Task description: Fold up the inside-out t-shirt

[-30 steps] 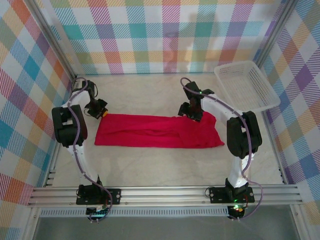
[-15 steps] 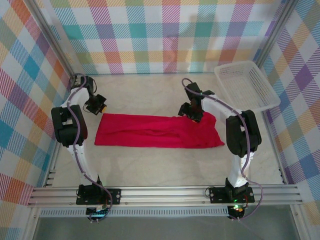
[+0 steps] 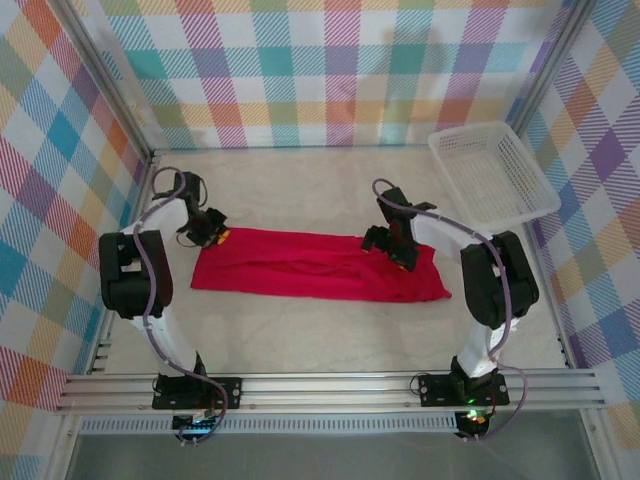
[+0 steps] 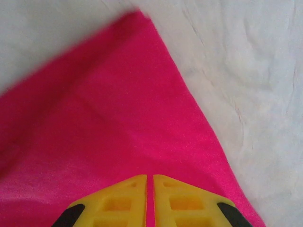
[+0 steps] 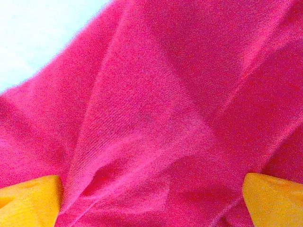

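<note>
Both arms have come in over the inside-out t-shirt (image 3: 310,265), a long band on the surface (image 3: 300,330) with its long axis running from one tool to the other. At its far corner, the left tool (image 3: 212,232) is pressed nearly together, perhaps pinching cloth; I cannot be sure. Spread wide, the right tool (image 3: 398,248) has cloth directly beneath.

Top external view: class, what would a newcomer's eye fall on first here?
The crimson-red t-shirt lies as a long band across the middle of the table. The left claw is shut at its far-left corner; the right claw is open over its right part. A white mesh basket stands in the far right corner.
</note>
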Controlling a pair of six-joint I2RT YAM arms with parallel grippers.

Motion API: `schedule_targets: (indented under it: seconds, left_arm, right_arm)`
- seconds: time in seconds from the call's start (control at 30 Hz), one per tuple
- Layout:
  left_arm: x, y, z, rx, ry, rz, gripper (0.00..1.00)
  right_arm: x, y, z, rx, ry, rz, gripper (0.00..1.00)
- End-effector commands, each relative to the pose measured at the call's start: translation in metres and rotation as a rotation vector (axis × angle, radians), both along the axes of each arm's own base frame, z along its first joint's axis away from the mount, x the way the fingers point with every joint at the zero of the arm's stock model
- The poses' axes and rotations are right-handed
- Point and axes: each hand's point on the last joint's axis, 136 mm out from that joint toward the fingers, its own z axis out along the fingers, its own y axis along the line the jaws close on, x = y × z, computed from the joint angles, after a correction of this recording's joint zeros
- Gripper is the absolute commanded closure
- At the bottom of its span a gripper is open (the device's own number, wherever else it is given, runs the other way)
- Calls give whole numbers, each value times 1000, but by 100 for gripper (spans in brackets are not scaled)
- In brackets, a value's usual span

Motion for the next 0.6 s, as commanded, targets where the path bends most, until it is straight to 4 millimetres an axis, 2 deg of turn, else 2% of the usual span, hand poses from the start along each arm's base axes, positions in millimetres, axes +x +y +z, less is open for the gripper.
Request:
schedule_targets:
  seconds: [0.0, 0.13, 0.2, 0.47, 0.57]
  left_arm:
    - [-11, 1, -18, -54, 39, 3, 89]
    - [-20, 20, -26, -81, 38, 66, 88]
    - [-21, 24, -23, -72, 33, 69, 88]
    - [-25, 32, -28, -63, 66, 81, 88]
    - [-30, 39, -31, -58, 77, 97, 89]
  right_arm:
    - [-4, -45, 26, -109, -4, -1, 0]
    - [-11, -89, 15, -120, 80, -58, 0]
    - [-13, -98, 5, -112, 116, -59, 0]
    - [-3, -86, -39, -51, 230, 9, 0]
    - [-3, -80, -53, -22, 254, 1, 6]
